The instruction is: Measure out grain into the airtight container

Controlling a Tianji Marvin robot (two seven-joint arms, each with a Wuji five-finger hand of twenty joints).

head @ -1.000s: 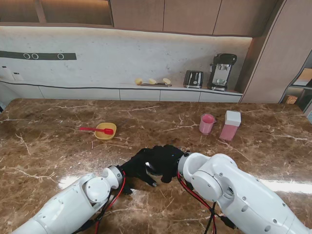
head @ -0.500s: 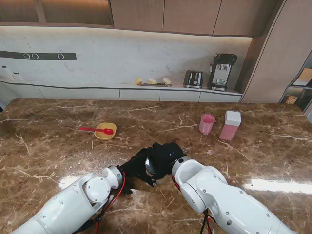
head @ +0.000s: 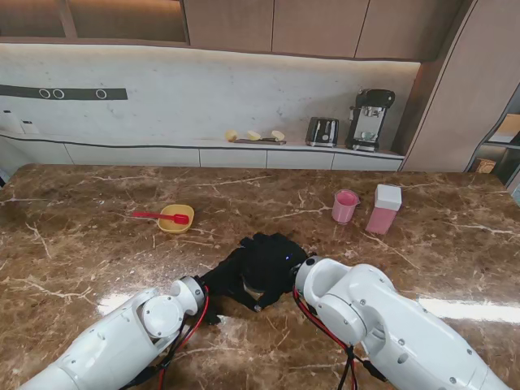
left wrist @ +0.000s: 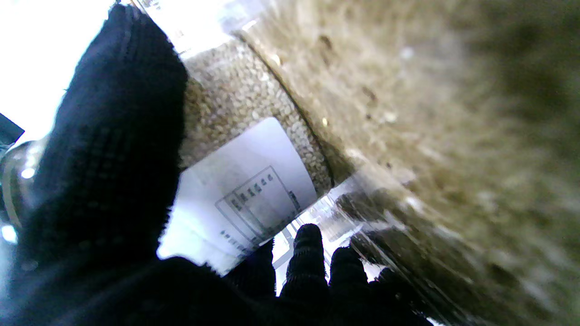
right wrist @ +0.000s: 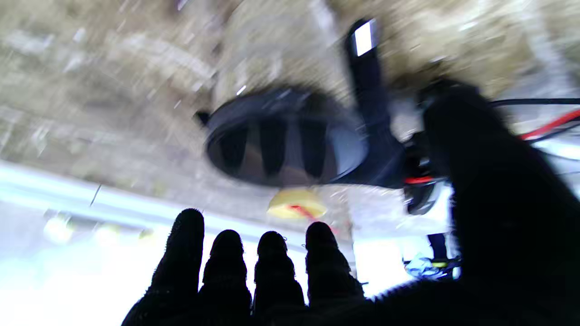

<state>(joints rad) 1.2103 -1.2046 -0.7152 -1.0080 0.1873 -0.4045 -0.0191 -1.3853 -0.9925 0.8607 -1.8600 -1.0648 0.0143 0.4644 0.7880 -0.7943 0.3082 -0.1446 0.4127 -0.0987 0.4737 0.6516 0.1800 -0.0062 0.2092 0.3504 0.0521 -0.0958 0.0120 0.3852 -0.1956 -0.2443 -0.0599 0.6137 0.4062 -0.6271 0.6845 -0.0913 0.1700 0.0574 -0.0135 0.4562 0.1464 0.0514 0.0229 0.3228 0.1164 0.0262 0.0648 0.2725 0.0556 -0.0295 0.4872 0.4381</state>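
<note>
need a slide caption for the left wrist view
Left hand gripping a clear labelled jar filled with grain, above the marble table.

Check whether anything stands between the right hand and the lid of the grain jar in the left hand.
Nothing visible does. In the right wrist view the lid lies uncovered beyond the right hand, fingers spread; the left hand grips the grain jar, one finger beside the lid.

My left hand (left wrist: 108,181) wraps a clear grain jar (left wrist: 244,136) bearing a white label, its dark lid (right wrist: 285,140) just beyond my right fingers (right wrist: 272,262); the pink-based airtight container (head: 383,209) stands far right.
</note>
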